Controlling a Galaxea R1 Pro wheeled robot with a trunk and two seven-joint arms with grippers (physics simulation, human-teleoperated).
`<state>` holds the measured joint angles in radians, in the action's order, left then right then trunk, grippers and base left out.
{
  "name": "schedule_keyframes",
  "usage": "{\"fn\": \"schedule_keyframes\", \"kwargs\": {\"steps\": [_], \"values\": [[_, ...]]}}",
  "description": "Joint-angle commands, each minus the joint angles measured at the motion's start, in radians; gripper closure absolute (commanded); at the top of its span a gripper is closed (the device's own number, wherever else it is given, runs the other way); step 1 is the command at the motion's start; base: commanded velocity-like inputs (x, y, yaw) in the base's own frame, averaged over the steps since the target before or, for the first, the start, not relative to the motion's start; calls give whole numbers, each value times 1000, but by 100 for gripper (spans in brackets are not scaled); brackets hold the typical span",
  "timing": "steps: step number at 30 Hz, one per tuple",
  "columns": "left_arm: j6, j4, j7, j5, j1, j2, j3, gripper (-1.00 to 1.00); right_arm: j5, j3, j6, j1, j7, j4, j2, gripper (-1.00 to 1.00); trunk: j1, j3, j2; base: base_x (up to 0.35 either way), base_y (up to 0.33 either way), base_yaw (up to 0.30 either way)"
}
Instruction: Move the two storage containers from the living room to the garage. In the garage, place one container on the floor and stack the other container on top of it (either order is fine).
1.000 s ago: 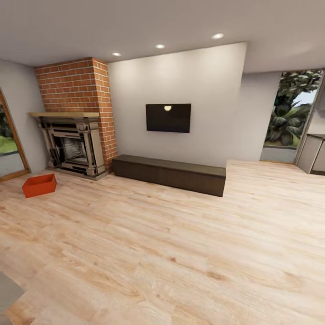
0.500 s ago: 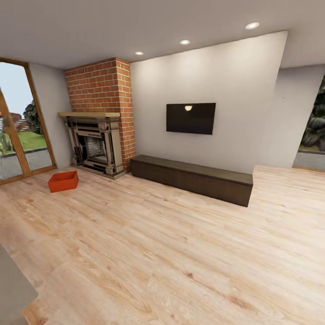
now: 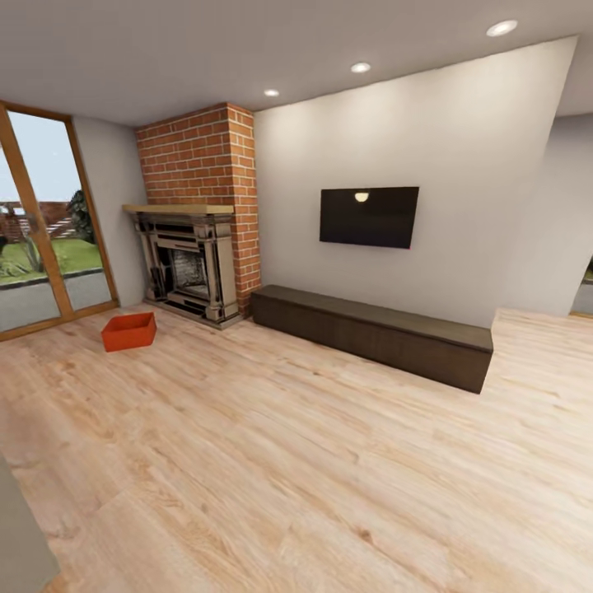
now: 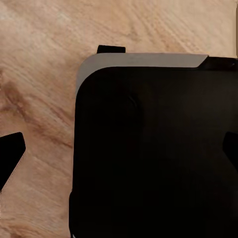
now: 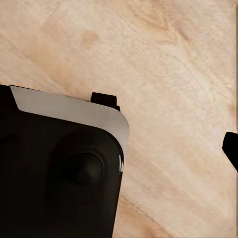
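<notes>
Head view: we see one orange-red storage container (image 3: 128, 331) sitting on the light wood floor (image 3: 288, 461) of the living room.

It is a low box with no lid, and we cannot see anything inside it from here. It sits near the dark fireplace (image 3: 188, 272) with red brick (image 3: 202, 161) above it, and near the glass door (image 3: 45, 239). A black TV (image 3: 368, 217) hangs on the pale wall, over a long dark cabinet (image 3: 375, 333). Bare wood floor lies between us and the container. Both wrist views look down at the wood floor past our dark robot base (image 4: 153, 148). We cannot tell if our jaws are spread or pressed together.
</notes>
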<state>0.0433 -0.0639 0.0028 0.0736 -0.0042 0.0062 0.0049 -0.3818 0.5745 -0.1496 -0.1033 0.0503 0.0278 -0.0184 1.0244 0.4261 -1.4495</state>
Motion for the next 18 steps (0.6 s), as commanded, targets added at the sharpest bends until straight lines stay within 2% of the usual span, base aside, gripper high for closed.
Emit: {"fn": "schedule_keyframes", "kwargs": {"steps": [1,14,18], "values": [[3,0,0,8,0,0,0,-100,-8,8,-5,-1,0,3,0,-100,1,1,0,321,0,2],[3,0,0,8,0,0,0,-100,-8,8,-5,-1,0,3,3,-100,1,1,0,321,0,4],[3,0,0,8,0,0,0,-100,-8,8,-5,-1,0,3,2,-100,1,1,0,321,0,187]]}}
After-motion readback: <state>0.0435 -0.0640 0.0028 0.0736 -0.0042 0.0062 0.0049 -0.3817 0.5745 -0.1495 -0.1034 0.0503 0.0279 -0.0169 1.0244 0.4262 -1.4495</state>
